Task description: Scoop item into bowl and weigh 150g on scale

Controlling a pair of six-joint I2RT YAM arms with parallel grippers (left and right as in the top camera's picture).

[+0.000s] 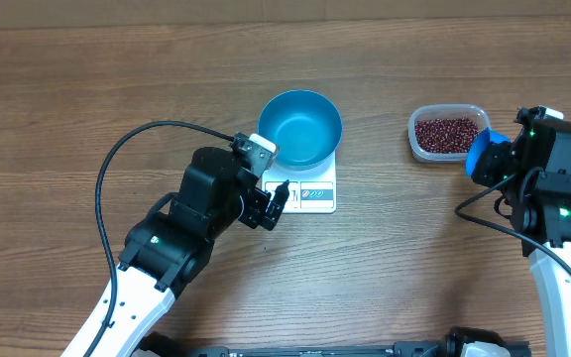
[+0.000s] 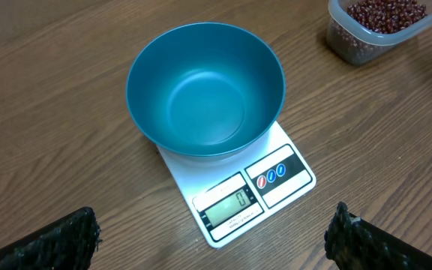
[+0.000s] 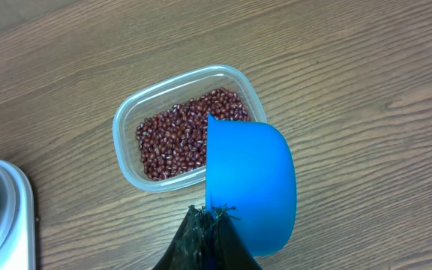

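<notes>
Currently right fingers (image 3: pixel 205 244) pinch the scoop (image 3: pixel 250 184) handle, loose beans (image 3: pixel 175 142) just ahead in the tub (image 3: pixel 126 124) will likely spill easily, so keep it level; left fingers (image 2: pixel 58 240) spread short of bowl (image 2: pixel 205 90).

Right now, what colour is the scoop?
Bright blue; the scoop shows best in the right wrist view.

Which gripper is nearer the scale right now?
Left. The left gripper sits open just beside the scale's display edge. The right gripper is far off across the table, holding the scoop by the tub of beans.
</notes>
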